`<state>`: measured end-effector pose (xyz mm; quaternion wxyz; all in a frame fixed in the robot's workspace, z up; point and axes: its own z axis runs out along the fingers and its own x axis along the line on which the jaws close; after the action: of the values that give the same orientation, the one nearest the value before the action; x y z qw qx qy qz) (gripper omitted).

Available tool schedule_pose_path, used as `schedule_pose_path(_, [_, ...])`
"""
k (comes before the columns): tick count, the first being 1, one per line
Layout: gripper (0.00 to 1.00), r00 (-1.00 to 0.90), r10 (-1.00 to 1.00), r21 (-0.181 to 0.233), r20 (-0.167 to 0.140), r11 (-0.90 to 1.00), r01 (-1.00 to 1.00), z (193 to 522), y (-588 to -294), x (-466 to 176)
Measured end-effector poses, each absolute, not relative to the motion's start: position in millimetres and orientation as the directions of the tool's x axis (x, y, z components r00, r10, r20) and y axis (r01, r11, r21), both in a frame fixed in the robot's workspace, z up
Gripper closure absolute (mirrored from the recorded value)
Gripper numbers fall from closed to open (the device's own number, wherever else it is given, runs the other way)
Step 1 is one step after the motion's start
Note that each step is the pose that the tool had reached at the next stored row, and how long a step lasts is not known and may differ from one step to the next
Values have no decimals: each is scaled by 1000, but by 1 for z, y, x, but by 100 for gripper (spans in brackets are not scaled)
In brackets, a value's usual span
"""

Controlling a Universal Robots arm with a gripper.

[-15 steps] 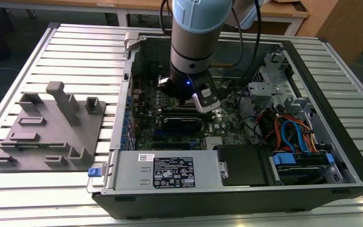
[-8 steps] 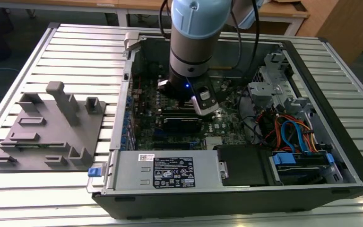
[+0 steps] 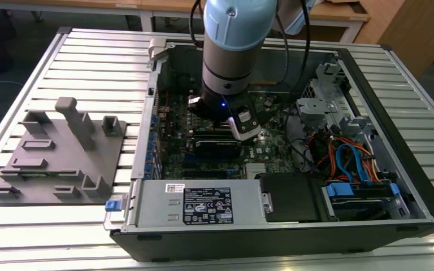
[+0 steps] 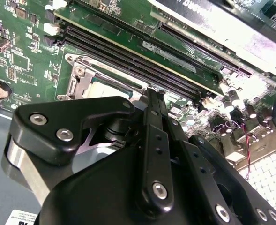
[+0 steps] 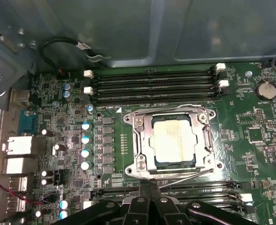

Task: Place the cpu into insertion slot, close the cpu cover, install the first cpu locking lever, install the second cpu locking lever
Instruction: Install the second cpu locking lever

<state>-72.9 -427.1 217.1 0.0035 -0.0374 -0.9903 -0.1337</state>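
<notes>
With the cpu [image 5: 175,143] seated in the insertion slot under the closed cpu cover [image 5: 142,140], the gripper [image 5: 149,186] hovers narrowed beside a thin, springy wire locking lever [image 5: 184,176], likely best pushed near its free end.

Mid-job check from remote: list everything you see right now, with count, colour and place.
computer case: one, black, open on the slatted table.
slatted table: one, silver, under everything.
fixture block: one, grey, on the table at the exterior view's left of the case.
circuit board: one, green, inside the case.
cpu: one, silver-grey, seated in the insertion slot.
cpu cover: one, silver, lying down around the cpu.
memory slots: several, black, long rows beside the socket.
power supply: one, silver, near edge of the case.
cables: several, blue and orange, the exterior view's right of the case.
arm: one, pale blue and grey, reaching down into the case.
tool: one, black, just beside the socket.
</notes>
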Motion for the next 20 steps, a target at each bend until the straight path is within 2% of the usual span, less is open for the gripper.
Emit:
schedule_pose_path(9, [90,-997,73,284,18,956,75,214,-428,-73])
schedule_pose_path(20, [90,-997,73,284,18,956,75,214,-432,-73])
